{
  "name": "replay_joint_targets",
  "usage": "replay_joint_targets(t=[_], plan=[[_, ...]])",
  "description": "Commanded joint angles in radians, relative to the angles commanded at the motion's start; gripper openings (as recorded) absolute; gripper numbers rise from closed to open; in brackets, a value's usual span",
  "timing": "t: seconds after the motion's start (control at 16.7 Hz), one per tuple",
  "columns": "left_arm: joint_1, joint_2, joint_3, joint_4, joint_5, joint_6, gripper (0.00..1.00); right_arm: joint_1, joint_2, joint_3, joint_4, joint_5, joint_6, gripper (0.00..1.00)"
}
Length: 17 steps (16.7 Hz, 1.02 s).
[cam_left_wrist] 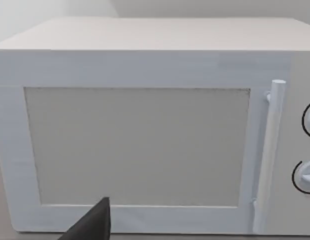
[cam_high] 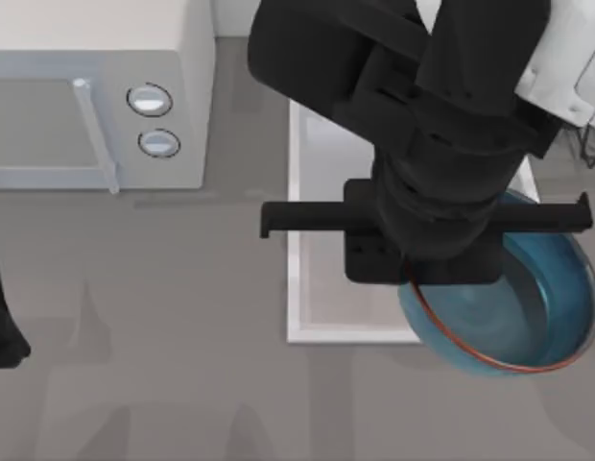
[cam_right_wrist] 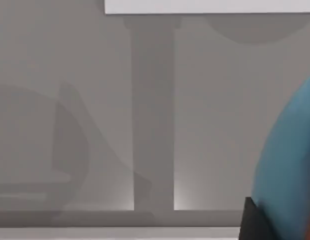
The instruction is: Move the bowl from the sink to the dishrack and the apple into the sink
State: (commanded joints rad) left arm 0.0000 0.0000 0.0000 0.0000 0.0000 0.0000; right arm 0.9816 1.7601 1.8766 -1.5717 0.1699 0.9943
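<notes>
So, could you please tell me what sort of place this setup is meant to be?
It looks like a simulated kitchen counter: a white microwave with two knobs stands at the left, a white sink is set into the grey surface, and a blue bowl sits at the sink's right end.

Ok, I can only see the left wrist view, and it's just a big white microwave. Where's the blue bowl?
Observer: In the top view the bowl pokes out past the sink's lower right corner, under the right arm.
Operator: Where does it go?
Observer: To the dishrack. Its black wires peek in at the top view's right edge.
Operator: And where's my arm?
Observer: The left arm sits parked at the top view's left edge.
</notes>
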Motion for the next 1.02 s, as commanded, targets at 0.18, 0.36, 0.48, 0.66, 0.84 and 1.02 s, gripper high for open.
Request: replay_joint_targets(t=[0.18,0.36,0.48,0.66,0.84,1.02], plan=[[0.000,0.000,0.000,0.000,0.000,0.000,1.00,-0.054,-0.046,-0.030,0.065,-0.039,-0.049,0.00],[0.000,0.000,0.000,0.000,0.000,0.000,1.00,-0.189,-0.126,-0.095,0.223,-0.121,-0.154,0.00],[0.000,0.000,0.000,0.000,0.000,0.000,1.00,-0.318,-0.183,-0.155,0.375,-0.190,-0.248,0.00],[0.000,0.000,0.000,0.000,0.000,0.000,1.00,-0.549,-0.264,-0.260,0.649,-0.301,-0.411,0.00],[0.000,0.000,0.000,0.000,0.000,0.000,1.00,-0.810,-0.331,-0.369,0.943,-0.400,-0.587,0.00],[0.000,0.000,0.000,0.000,0.000,0.000,1.00,-1.062,-0.386,-0.463,1.217,-0.478,-0.752,0.00]])
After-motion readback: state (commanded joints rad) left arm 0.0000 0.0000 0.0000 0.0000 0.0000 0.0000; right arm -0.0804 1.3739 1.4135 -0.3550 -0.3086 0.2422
